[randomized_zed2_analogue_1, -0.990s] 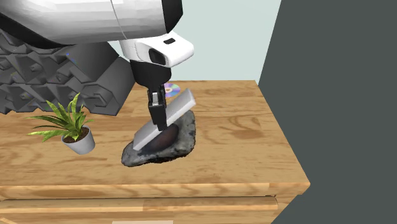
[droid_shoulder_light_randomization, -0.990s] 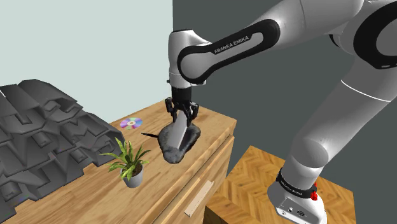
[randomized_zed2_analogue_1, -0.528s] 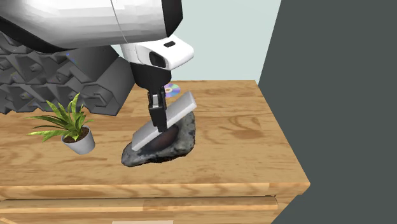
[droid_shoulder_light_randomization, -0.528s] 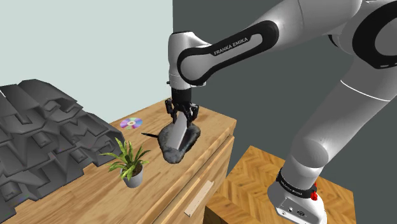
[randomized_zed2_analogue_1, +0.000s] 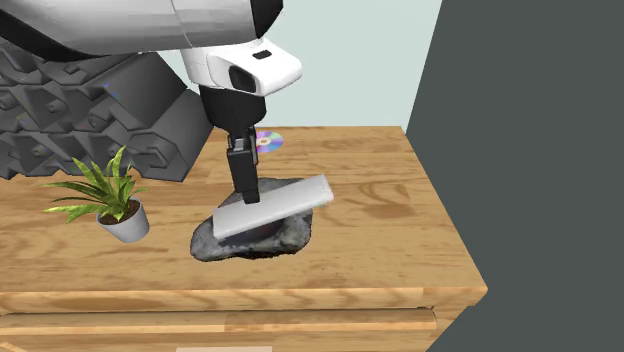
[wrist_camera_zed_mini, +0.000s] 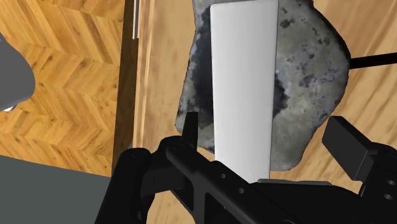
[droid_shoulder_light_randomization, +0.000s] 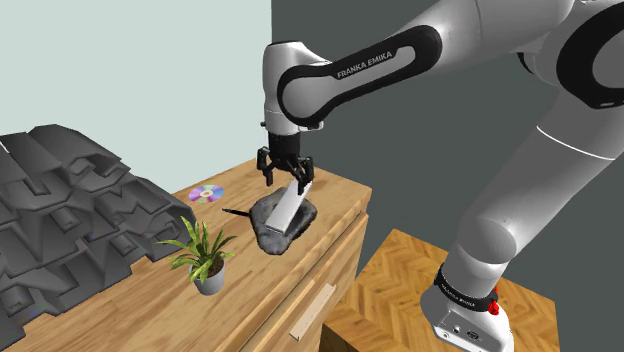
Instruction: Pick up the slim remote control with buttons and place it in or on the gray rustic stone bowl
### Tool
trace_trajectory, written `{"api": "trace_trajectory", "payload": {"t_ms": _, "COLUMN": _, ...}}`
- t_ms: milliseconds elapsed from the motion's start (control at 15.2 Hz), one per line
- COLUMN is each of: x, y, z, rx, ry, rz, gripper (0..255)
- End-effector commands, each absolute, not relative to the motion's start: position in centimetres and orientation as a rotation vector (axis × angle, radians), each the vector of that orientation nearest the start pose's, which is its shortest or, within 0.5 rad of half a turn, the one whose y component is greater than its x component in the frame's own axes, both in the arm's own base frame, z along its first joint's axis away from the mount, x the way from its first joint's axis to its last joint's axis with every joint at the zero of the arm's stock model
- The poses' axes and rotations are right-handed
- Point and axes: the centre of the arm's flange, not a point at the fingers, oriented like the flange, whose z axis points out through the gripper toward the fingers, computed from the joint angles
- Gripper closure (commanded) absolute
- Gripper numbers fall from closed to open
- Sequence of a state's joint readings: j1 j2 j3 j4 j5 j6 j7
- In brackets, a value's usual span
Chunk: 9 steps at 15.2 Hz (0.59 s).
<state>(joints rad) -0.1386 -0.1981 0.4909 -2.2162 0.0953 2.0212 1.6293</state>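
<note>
A slim, plain white remote [randomized_zed2_analogue_1: 272,207] lies flat across the grey mottled stone bowl [randomized_zed2_analogue_1: 290,236], one end sticking out past the rim toward the second exterior view's right. My black gripper [randomized_zed2_analogue_1: 243,190] hangs just above it, open. In the wrist view the fingers [wrist_camera_zed_mini: 191,127] stand well apart on either side of the remote [wrist_camera_zed_mini: 245,89] without touching it, and the bowl [wrist_camera_zed_mini: 305,83] spreads beneath it. In the shoulder view the gripper [droid_shoulder_light_randomization: 285,176] is over the remote [droid_shoulder_light_randomization: 287,204], which rests on the bowl [droid_shoulder_light_randomization: 268,232] near the wooden cabinet's edge.
A small potted plant [droid_shoulder_light_randomization: 207,260] stands on the wooden top [droid_shoulder_light_randomization: 120,310] toward the shoulder view's left of the bowl. A shiny disc [droid_shoulder_light_randomization: 206,193] lies farther back. A large dark grey ridged block [droid_shoulder_light_randomization: 60,215] fills the left. A thin black stick [droid_shoulder_light_randomization: 236,212] touches the bowl.
The fingers have opened and let go of the remote, which dropped from tilted to lying flat across the bowl. The gripper has lifted a little.
</note>
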Motion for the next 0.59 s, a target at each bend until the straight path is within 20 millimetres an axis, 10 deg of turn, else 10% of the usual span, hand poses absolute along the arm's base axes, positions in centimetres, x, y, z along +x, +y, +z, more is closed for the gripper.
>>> {"api": "trace_trajectory", "payload": {"t_ms": 0, "x": 45.7, "y": 18.0, "z": 47.2, "rx": -2.489, "ry": 1.949, "rz": 0.007, "gripper": 0}}
{"api": "trace_trajectory", "payload": {"t_ms": 528, "x": 45.7, "y": 18.0, "z": 48.3, "rx": -2.489, "ry": 1.949, "rz": 0.007, "gripper": 0}}
